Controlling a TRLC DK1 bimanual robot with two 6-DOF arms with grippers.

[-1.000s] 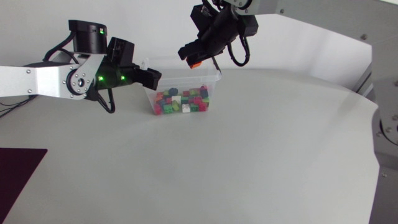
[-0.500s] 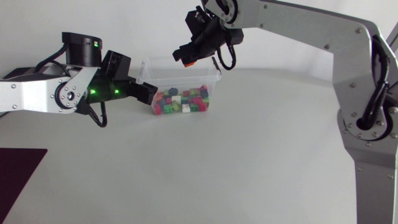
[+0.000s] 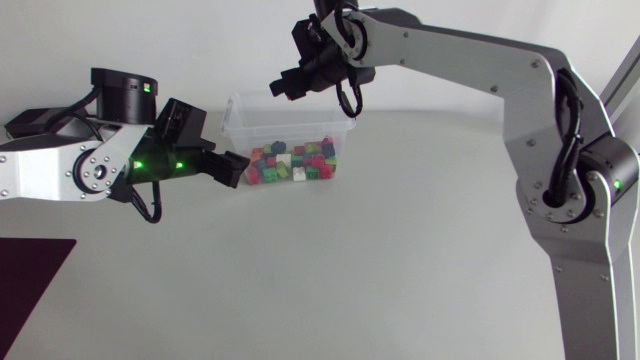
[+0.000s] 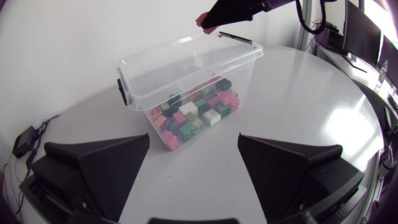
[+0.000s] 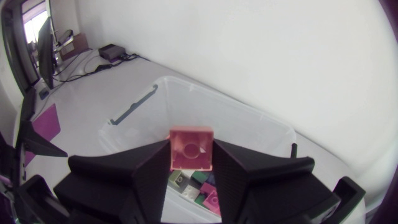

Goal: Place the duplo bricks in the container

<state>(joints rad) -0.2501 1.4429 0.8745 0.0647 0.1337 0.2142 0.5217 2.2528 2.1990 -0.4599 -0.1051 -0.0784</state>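
Observation:
A clear plastic container [image 3: 292, 127] stands at the back of the table, its bottom covered with several coloured duplo bricks [image 3: 293, 164]. My right gripper [image 3: 288, 87] hangs above the container's middle, shut on a pink-red brick [image 5: 191, 148] held between its fingers over the open container [image 5: 249, 124]. My left gripper [image 3: 228, 166] is open and empty, well above the table at the container's left side. From the left wrist the container [image 4: 186, 74] and its bricks [image 4: 196, 113] lie ahead of the spread fingers [image 4: 99, 168], with the held brick [image 4: 202, 20] above the far rim.
A dark maroon mat [image 3: 30, 280] lies at the table's front left corner. The white tabletop [image 3: 380, 260] stretches wide in front of the container. My right arm's long links [image 3: 480, 60] arch over the table's right side.
My right gripper has carried the brick slightly to the left, from just right of the container's middle to about above its middle. My left gripper has drawn back a little to the left and lower.

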